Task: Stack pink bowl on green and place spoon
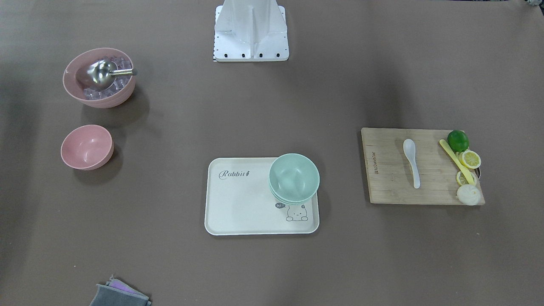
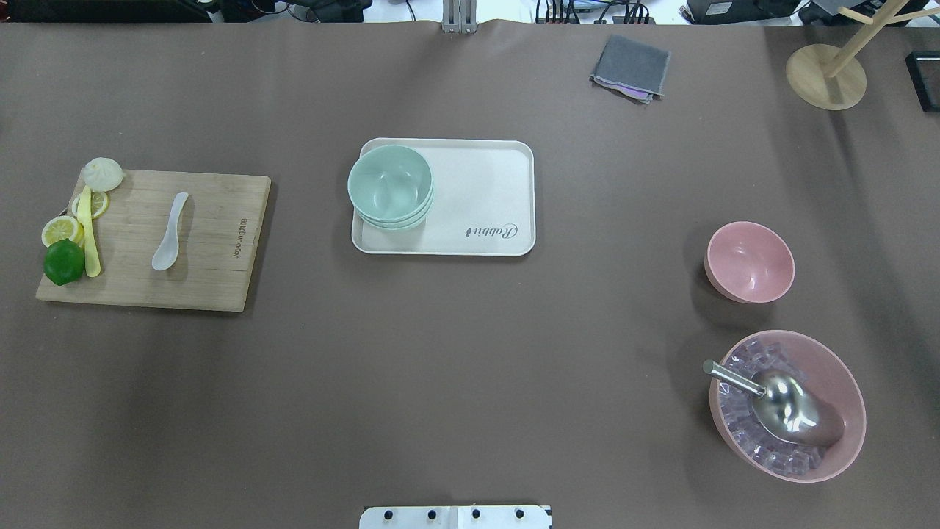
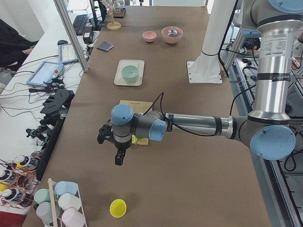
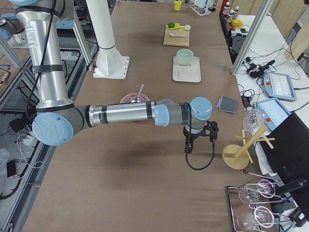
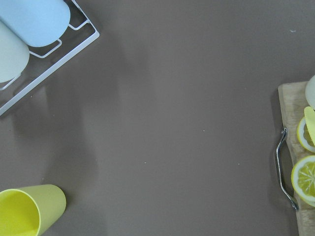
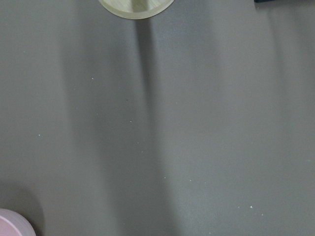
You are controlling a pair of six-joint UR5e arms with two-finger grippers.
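The small pink bowl (image 1: pixel 87 146) stands empty on the brown table, at the right in the overhead view (image 2: pixel 749 261). The stack of mint-green bowls (image 1: pixel 294 176) sits on a corner of the white tray (image 1: pixel 238 199), mid-table (image 2: pixel 389 184). The white spoon (image 1: pixel 411 161) lies on the wooden cutting board (image 1: pixel 391 182), at the left in the overhead view (image 2: pixel 170 231). My left gripper (image 3: pixel 118 157) hangs over bare table beyond the board's outer end. My right gripper (image 4: pixel 189 146) hangs over bare table past the pink bowls. Both are open.
A large pink bowl with ice cubes and a metal scoop (image 2: pixel 789 404) stands beside the small one. A lime (image 2: pixel 64 261), lemon slices, a bun and a yellow utensil lie on the board. A grey cloth (image 2: pixel 631 67), a wooden stand (image 2: pixel 826 77) and a yellow cup (image 5: pixel 24 211) are nearby.
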